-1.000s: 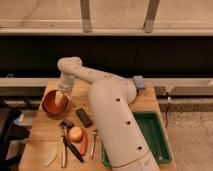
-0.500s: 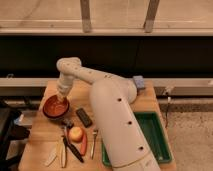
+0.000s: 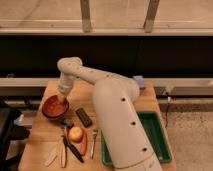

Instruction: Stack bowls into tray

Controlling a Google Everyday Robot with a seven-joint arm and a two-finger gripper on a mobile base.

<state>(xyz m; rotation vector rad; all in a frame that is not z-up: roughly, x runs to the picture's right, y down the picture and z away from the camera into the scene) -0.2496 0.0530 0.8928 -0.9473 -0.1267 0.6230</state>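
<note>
Pale end effector (image 3: 61, 98) at orange-red bowl (image 3: 51, 108); green tray (image 3: 155, 137).

The orange-red bowl (image 3: 52, 108) sat upright near the left edge of the wooden surface (image 3: 40, 142), with the tool (image 3: 61, 98) lowered at its far rim. The shallow green rectangular tray (image 3: 159, 136) lay flat well apart on the right, its left part hidden.
</note>
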